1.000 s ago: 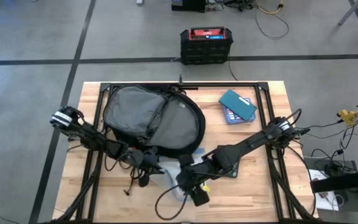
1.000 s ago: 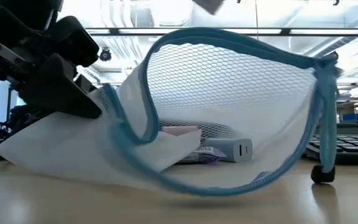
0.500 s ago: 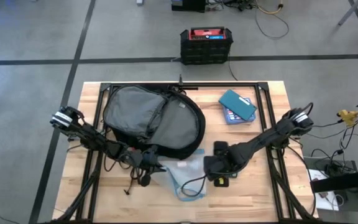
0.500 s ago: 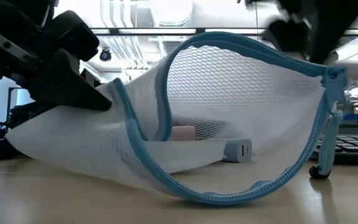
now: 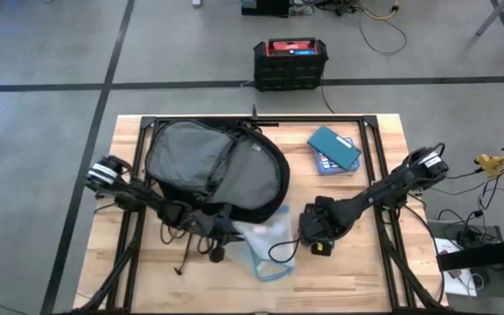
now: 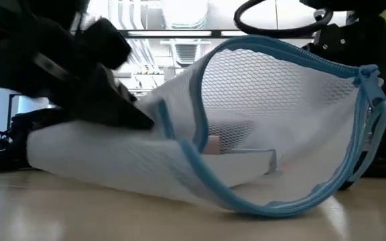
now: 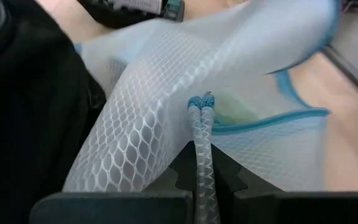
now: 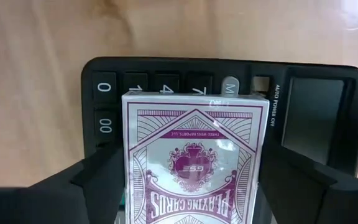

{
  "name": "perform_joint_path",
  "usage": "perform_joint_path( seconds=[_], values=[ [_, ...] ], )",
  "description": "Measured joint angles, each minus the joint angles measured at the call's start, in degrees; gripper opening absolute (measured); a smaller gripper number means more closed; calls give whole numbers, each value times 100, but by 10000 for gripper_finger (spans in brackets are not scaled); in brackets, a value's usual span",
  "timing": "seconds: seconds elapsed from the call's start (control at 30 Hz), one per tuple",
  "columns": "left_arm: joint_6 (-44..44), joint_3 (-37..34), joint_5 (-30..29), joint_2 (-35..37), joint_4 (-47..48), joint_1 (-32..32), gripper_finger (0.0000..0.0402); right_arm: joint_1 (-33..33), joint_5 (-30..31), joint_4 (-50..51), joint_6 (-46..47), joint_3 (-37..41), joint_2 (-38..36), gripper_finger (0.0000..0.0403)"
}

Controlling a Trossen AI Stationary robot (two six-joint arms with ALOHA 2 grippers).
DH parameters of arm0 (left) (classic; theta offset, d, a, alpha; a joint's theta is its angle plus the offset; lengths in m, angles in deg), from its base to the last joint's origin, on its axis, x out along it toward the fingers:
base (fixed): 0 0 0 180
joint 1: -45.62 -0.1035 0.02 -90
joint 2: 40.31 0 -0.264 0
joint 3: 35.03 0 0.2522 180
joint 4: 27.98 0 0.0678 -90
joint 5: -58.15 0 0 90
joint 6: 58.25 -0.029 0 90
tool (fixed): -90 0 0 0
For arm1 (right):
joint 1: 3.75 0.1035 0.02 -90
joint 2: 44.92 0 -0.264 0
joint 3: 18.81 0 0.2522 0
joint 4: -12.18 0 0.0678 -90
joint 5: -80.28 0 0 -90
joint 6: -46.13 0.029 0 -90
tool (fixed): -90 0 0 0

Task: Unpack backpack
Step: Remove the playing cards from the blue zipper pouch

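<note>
The black backpack (image 5: 208,171) lies open on the table's far left, its grey lining up. My left gripper (image 5: 221,234) sits at its near side, shut on a white mesh pouch (image 5: 265,247) with a blue zipper rim. The pouch lies on its side on the table with its mouth (image 6: 280,127) gaping toward the near edge and small items inside. My right gripper (image 5: 318,229), right of the pouch, is shut on a purple-and-white pack of playing cards (image 8: 194,155). It holds the pack over a black calculator (image 8: 303,112). My left gripper (image 7: 202,171) pinches a narrow fold of the pouch's mesh (image 7: 201,134) between its two fingers, close to the blue zipper edge. The fingers come nearly level from the table's left. The pouch's underside rests on the table. My right gripper (image 8: 194,180) pinches the card pack by its two long sides (image 8: 129,168) between its two fingers. The fingers point down from above. The pack hangs face to the camera, clear of the calculator below it.
A teal book (image 5: 333,147) lies on another flat item at the far right. A black frame (image 5: 256,122) runs round the table. A black crate with a red top (image 5: 290,63) stands on the floor beyond. Loose cables trail near the pouch (image 5: 278,252).
My right gripper has gone from high above the pouch toward the table's right edge and come down with the card pack, stopping over the calculator. My left gripper has shifted a little toward the right, and the pouch has slid that way with it, its mouth still open.
</note>
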Motion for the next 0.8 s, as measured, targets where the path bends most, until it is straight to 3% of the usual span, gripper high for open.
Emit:
perform_joint_path(
  seconds=[0.37,0.63,0.8],
  values=[
    [-596,513,1254,-410,48,-1363,0,-590,124,244,-441,72,-31,335],
    [-689,495,1468,-397,77,-1416,0,-637,282,1072,-551,-423,-356,336],
    [-595,507,1540,-374,107,-1371,0,-291,361,1058,-551,-1092,-411,336]
  ],
)
